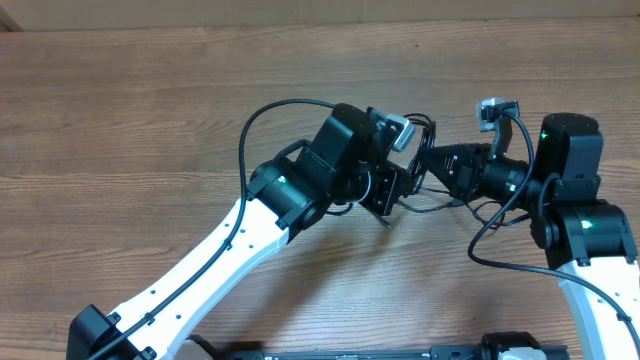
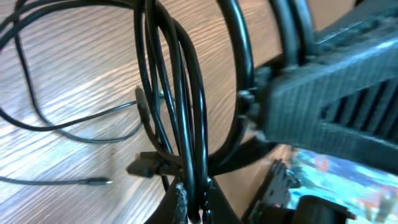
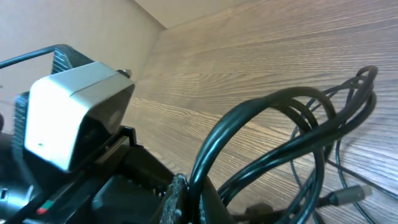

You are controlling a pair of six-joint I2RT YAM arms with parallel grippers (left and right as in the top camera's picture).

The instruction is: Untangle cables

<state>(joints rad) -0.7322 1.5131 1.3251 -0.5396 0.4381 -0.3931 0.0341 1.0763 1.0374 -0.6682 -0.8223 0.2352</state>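
Observation:
The cables (image 1: 428, 196) are thin black cords bunched between my two grippers at the table's middle right. My left gripper (image 1: 400, 190) is shut on a bundle of cable strands (image 2: 186, 112), which run up between its fingers (image 2: 196, 208). A plug with a silver tip (image 2: 96, 182) lies on the wood at the left. My right gripper (image 1: 425, 162) is shut on one black cable loop (image 3: 249, 118), pinched between its fingers (image 3: 189, 199). More loops (image 3: 348, 106) trail to the right.
The wooden table (image 1: 150, 110) spreads all round. The left arm's grey wrist camera (image 3: 74, 112) is close to my right gripper. The right arm's base (image 1: 575, 190) stands at the right edge.

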